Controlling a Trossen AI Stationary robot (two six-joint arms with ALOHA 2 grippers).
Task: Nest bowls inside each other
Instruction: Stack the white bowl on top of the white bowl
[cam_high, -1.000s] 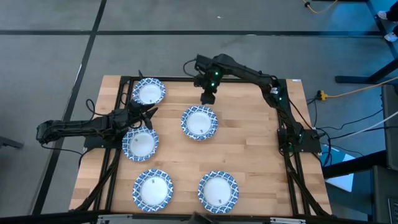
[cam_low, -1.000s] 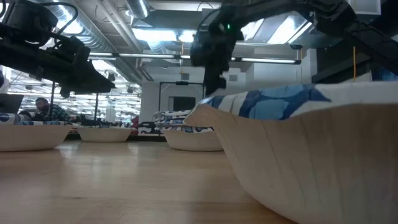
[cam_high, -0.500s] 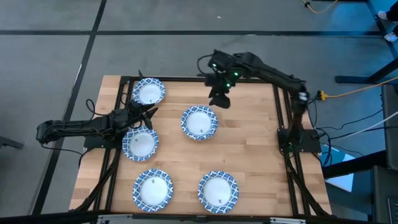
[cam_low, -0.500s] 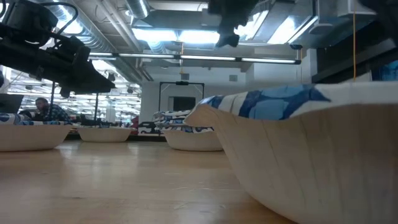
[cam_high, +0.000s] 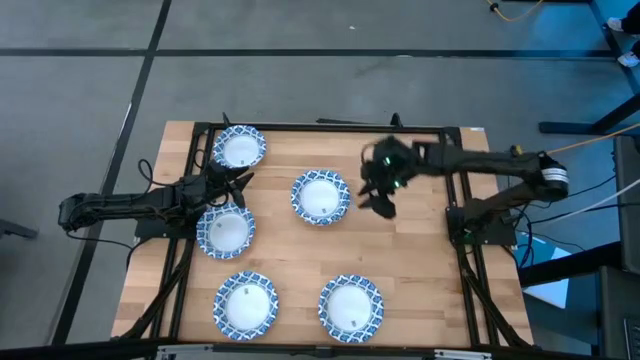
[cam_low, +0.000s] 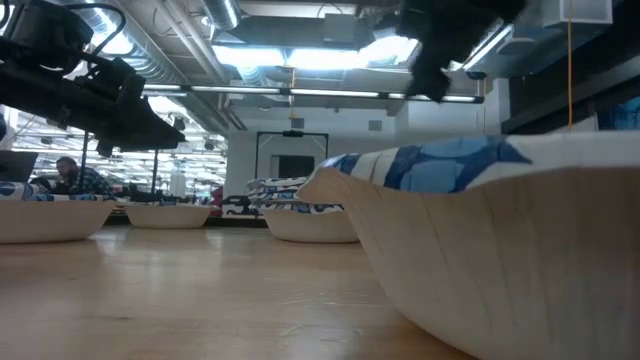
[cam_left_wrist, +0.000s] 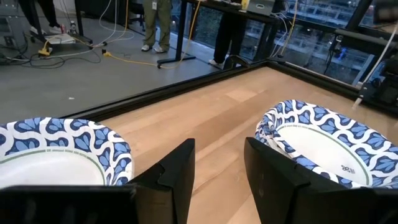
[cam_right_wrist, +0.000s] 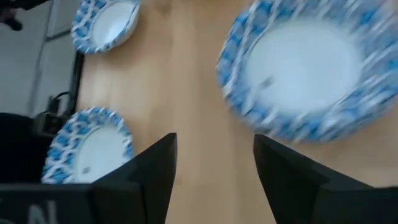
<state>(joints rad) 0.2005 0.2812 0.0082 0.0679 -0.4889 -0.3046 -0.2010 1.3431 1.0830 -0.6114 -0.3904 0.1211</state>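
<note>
Several blue-and-white patterned bowls rest on their bases on the wooden table: far left (cam_high: 240, 148), centre (cam_high: 321, 197), left (cam_high: 226, 231), near left (cam_high: 246, 305) and near centre (cam_high: 351, 308). In the low view the centre bowl (cam_low: 300, 215) shows stacked rims, like nested bowls. My left gripper (cam_high: 235, 180) hovers open between the far-left and left bowls, with a bowl on either side of its fingers (cam_left_wrist: 217, 149). My right gripper (cam_high: 382, 200) hangs open above the bare wood just right of the centre bowl (cam_right_wrist: 305, 68), tipped downward, with nothing between its fingers (cam_right_wrist: 214, 155).
A black frame rail (cam_high: 455, 200) runs along the table's right side by the right arm's base, and another (cam_high: 190, 250) along the left. Bare wood (cam_high: 400, 250) lies to the right of the bowls. The near-centre bowl (cam_low: 480, 230) fills the low view's right.
My right gripper has swept from near the table's far edge toward the right and near edges, ending beside the centre bowl's right rim, and has tipped less steeply downward. Its fingers have stayed open. The bowls have kept their places.
</note>
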